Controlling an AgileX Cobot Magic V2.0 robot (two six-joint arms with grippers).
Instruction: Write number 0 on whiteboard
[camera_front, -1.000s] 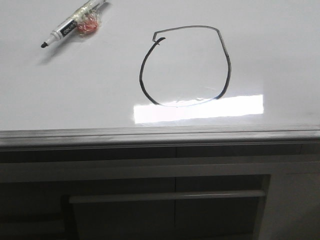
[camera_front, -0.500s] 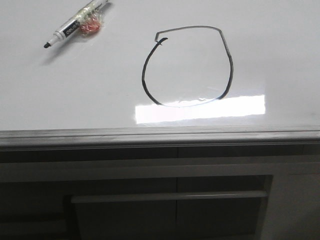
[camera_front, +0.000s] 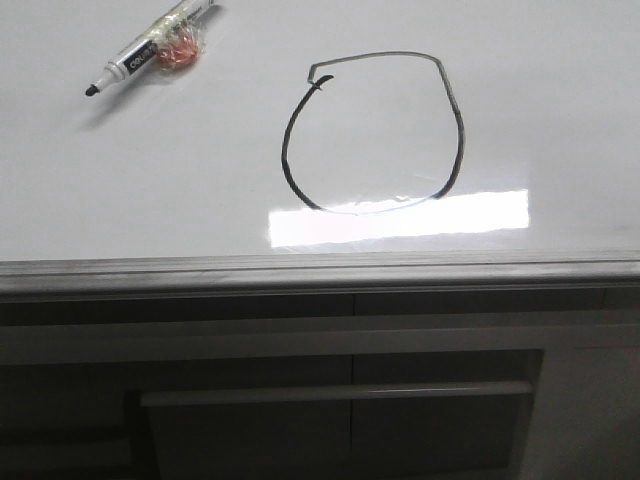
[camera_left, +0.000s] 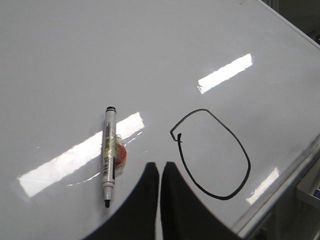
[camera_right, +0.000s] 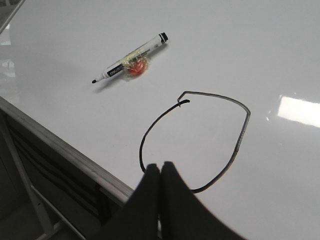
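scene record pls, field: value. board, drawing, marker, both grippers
whiteboard: glossy white, flat, grey rail at the near edge
number 0: closed black loop, flat angular top, small tick upper left
marker: uncapped, lying on the board left of the loop, red blob taped to its barrel, held by neither gripper
left gripper: shut, empty, above the board
right gripper: shut, empty, above the loop's near edge

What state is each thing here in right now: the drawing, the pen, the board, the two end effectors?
number 0: drawn, loop closed, small tick at its upper left.
marker: uncapped, lying flat on the board, held by nothing.
whiteboard: lying flat, glossy, glare patch near its front rail.
left end effector: shut, empty.
right end effector: shut, empty.
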